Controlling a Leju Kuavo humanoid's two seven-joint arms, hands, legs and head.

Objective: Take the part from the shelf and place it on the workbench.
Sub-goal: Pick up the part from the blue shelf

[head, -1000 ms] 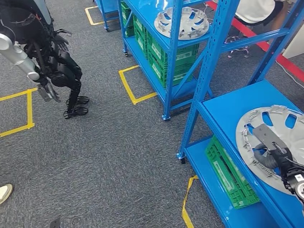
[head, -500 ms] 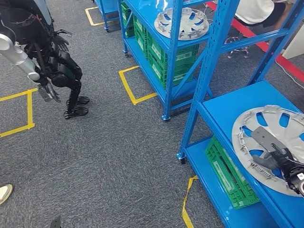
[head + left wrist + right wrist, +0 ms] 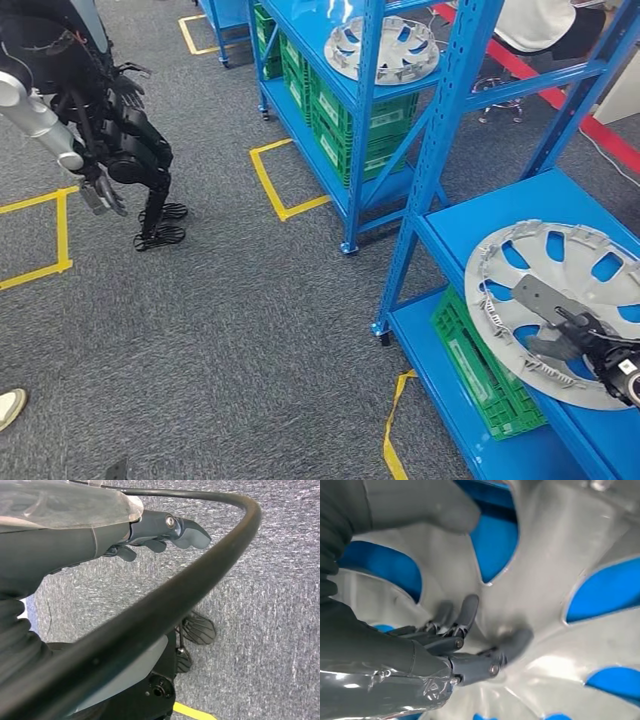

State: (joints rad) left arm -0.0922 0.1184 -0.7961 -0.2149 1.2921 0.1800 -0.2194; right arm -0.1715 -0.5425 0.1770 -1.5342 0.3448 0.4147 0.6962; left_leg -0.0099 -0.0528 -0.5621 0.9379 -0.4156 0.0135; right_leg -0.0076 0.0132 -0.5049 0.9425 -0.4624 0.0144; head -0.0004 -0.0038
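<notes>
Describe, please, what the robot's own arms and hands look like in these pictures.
The left hand shows only as a dark tip at the bottom edge of the head view. Up close that hand has a dark grey cover, blue-grey fingers with small screws, and a thick black cable arching past it. The right hand has dark grey fingers with silver screws, a thick grey thumb and a ribbed grey cover.

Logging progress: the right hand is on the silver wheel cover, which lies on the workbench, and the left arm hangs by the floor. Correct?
One error: the wheel cover lies on the blue shelf, not a workbench, as the head view shows. The right hand is on it.
</notes>
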